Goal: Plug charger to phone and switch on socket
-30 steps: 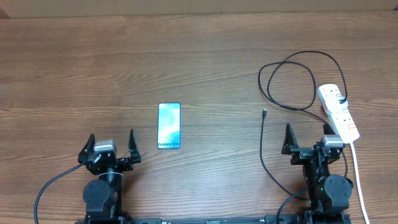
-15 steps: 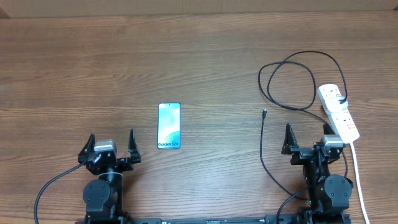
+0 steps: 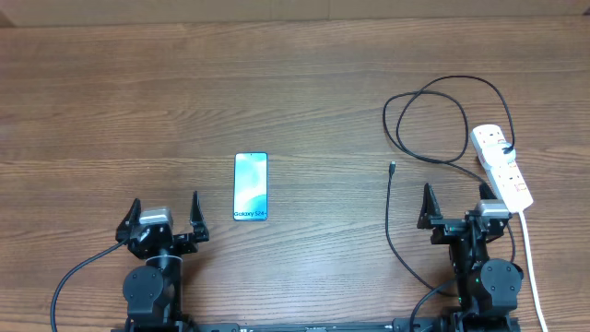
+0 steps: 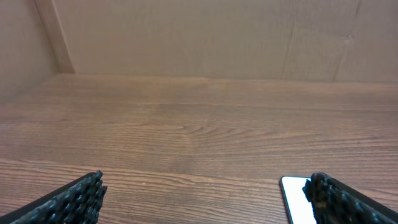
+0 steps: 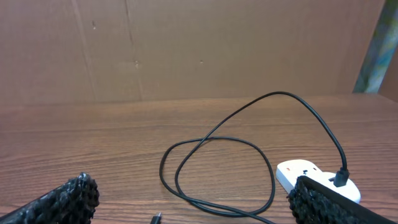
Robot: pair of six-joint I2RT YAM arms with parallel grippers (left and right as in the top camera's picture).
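Brown wood-grain counter [image 3: 277, 83] carries everything. The left gripper [image 3: 165, 203] is wide open and empty. The phone [image 3: 251, 186] lies flat just beyond it and a little right, its long axis running near to far. The charger [image 3: 388, 207] also runs near to far, its small end pointing away, just left of the right gripper [image 3: 456, 195], which is open, empty and plainly the nearer one. The socket [image 3: 502, 166] lies slanted at far right.
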